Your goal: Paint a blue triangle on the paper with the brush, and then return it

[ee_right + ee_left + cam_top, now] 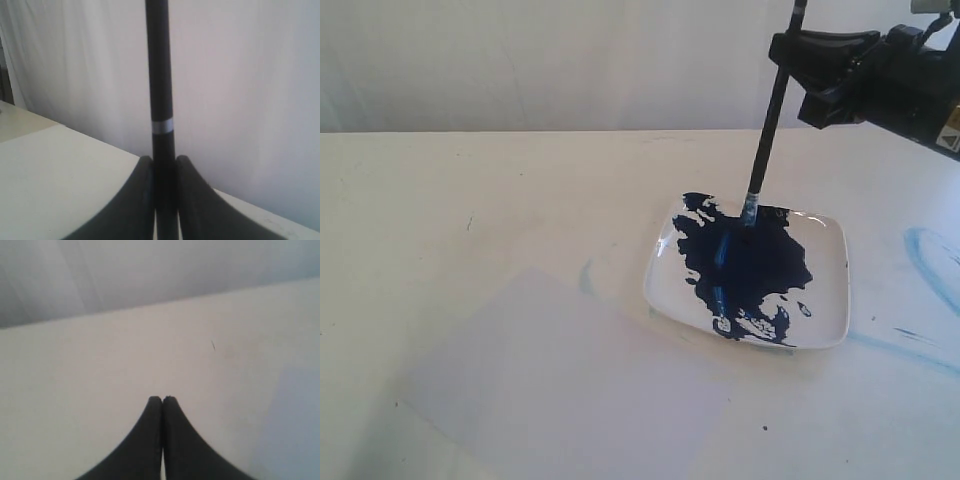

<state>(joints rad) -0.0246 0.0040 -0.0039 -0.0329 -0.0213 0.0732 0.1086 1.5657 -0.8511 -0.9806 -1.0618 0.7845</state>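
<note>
My right gripper (798, 57) is shut on the black handle of the brush (768, 125) and holds it nearly upright above the white plate (828, 300). The brush's blue-stained bristles (749, 212) touch the large dark-blue paint blotch (745, 262) in the plate. In the right wrist view the brush handle (160, 75) rises between the two black fingers of my right gripper (164, 161). The paper (565, 385) lies bare at the lower left, with no blue triangle on it. My left gripper (162, 399) is shut on nothing above the table, with a corner of the paper (295, 425) beside it.
Pale-blue smears (930, 262) mark the table to the right of the plate, and a small one (586, 277) lies by the paper's far corner. A white curtain (570, 60) hangs behind the table's far edge.
</note>
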